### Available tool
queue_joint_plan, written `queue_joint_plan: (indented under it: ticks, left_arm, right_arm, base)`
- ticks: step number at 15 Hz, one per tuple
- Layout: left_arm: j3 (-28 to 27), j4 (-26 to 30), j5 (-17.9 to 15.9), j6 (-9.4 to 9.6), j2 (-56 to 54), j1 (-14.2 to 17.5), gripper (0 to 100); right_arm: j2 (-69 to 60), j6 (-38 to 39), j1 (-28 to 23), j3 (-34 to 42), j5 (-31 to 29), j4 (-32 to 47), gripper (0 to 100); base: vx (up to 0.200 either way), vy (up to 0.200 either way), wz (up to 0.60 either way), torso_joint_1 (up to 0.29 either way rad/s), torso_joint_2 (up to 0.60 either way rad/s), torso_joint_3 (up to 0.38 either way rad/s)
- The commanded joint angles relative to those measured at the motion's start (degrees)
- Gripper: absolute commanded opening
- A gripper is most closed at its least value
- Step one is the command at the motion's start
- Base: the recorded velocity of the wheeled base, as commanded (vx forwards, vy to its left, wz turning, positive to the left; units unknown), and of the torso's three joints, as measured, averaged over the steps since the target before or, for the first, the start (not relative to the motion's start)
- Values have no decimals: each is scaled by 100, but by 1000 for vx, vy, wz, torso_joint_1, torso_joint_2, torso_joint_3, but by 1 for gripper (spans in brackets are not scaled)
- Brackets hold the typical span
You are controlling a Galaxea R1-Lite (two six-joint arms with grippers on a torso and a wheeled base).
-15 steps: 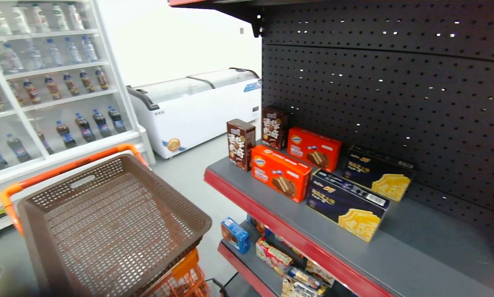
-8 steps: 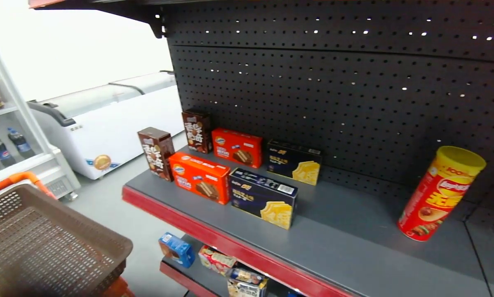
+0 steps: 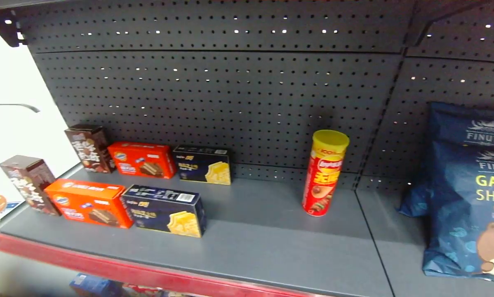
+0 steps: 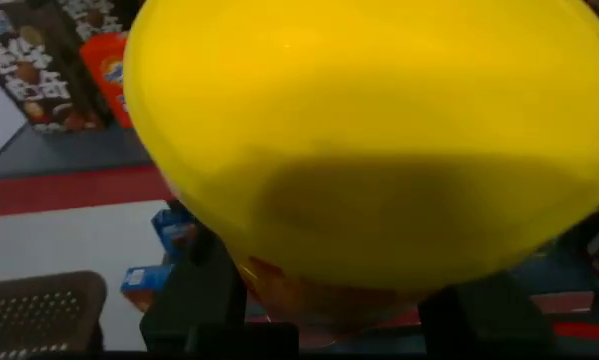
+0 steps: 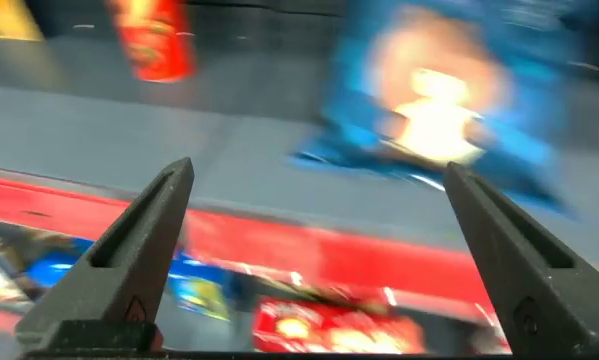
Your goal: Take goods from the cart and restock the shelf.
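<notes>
head view: the grey shelf (image 3: pixel 271 247), red along its front edge, carried 2 rows of goods at the robot's left. each row had a brown box (image 3: pixel 30 183), an orange box (image 3: pixel 88 203) and a navy box (image 3: pixel 164 209). a red can (image 3: pixel 324 175) with a yellow lid stood upright near the pegboard, well apart from the boxes. blue bags (image 3: pixel 465 194) stood in the bay to the right.

left wrist view: the left gripper (image 4: pixel 339 315) had its dark fingers (image 4: pixel 194 300) pressed against either side of a held can (image 4: pixel 379 130), whose yellow lid faced the camera. past it lay the shelf's red edge and a corner of the brown basket (image 4: pixel 39 310) of the cart.

right wrist view: the right gripper (image 5: pixel 319 260) had its 2 fingers (image 5: pixel 129 260) spread wide, with nothing between them and touching nothing. it hung in front of the shelf's red edge, with the red can and a blue bag blurred behind.
</notes>
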Motion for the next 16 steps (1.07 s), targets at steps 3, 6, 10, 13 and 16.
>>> queue_joint_plan:
  ticks: [3,6,10,13,16]
  left_arm:
    - [14,-7,7,-9,19,1,0]
    - [32,-7,7,-9,28,1,0]
    - [67,-7,7,-9,19,1,0]
    - [102,-16,7,-9,28,1,0]
    - [120,-25,7,-9,28,1,0]
  right_arm:
    - [4,2,-2,0,2,-2,100]
    - [4,2,-2,0,2,-2,100]
    - [4,2,-2,0,2,-2,100]
    - [4,2,-2,0,2,-2,100]
    - [4,2,-2,0,2,-2,100]
  base:
    - [0,0,-200,2,1,-1]
    - [0,0,0,0,0,0]
    - [0,0,0,0,0,0]
    - [0,0,0,0,0,0]
    - [0,0,0,0,0,0]
